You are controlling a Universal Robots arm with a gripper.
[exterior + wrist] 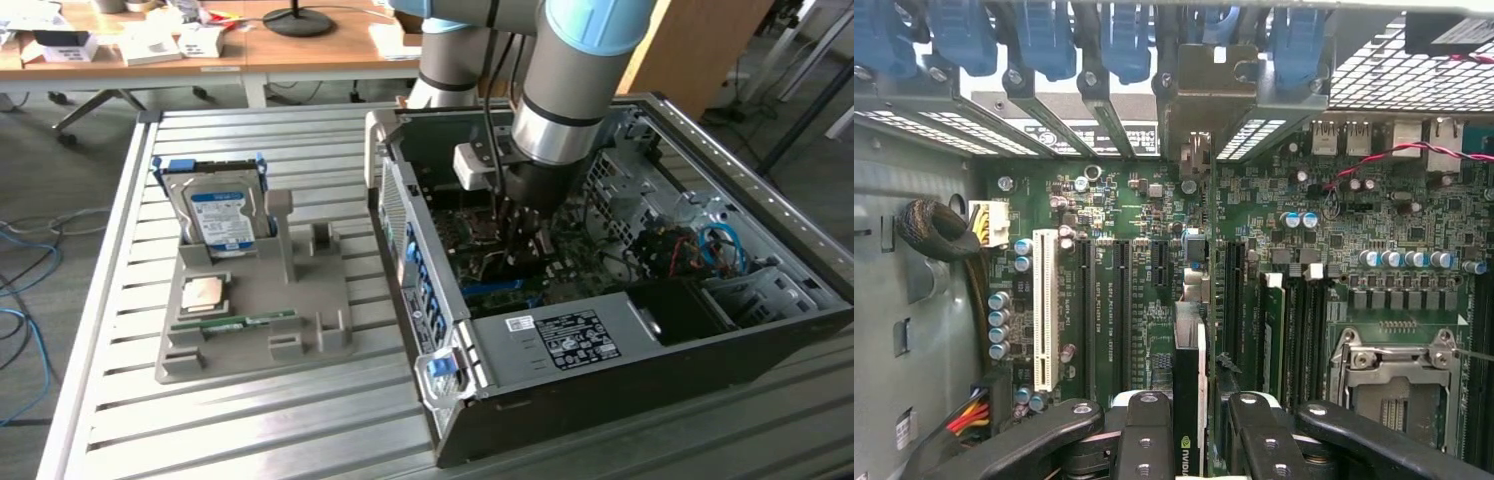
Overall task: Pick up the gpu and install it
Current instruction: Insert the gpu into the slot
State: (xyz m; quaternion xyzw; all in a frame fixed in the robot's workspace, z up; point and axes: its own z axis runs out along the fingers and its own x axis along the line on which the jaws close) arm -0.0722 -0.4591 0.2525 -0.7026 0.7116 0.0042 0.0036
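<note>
slatted metal surface (267, 420) carried the open pc case (627, 380). arm was down inside it, over the green motherboard (1104, 200). end effector (1199, 442) was clamped on the gpu (1187, 365); card upright, edge-on, aligned with the expansion slots. seating: could not tell.

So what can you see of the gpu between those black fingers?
The gpu is seen edge-on: a thin card with a black top edge, a white strip and a small logo. It stands upright over the green board inside the case, parallel to the black slots. Its silver bracket at the far end sits at the case's rear openings. The fingers of the tool press it from both sides. Whether it is fully seated can't be told.
</note>
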